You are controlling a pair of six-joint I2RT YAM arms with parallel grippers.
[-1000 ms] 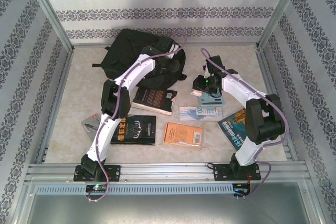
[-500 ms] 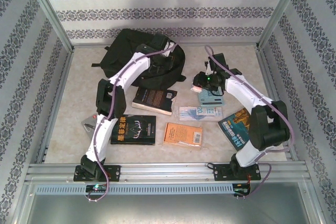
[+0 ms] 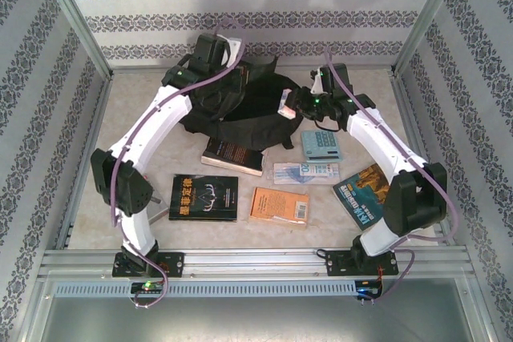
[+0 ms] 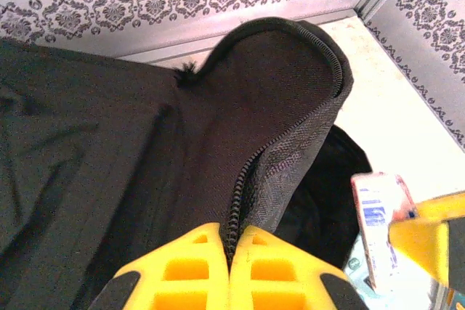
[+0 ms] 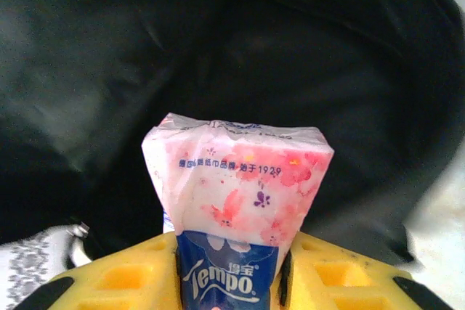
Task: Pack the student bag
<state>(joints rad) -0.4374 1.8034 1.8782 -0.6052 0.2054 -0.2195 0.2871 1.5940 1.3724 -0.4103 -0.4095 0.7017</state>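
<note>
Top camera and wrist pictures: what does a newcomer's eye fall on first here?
The big black backpack at the far middle of the table catches the eye first, with both arms bent over it. The left gripper pinches its zipper edge and holds the flap up, while the right gripper holds a pink-and-blue tissue pack before the dark opening. Several books lie nearer.
</note>
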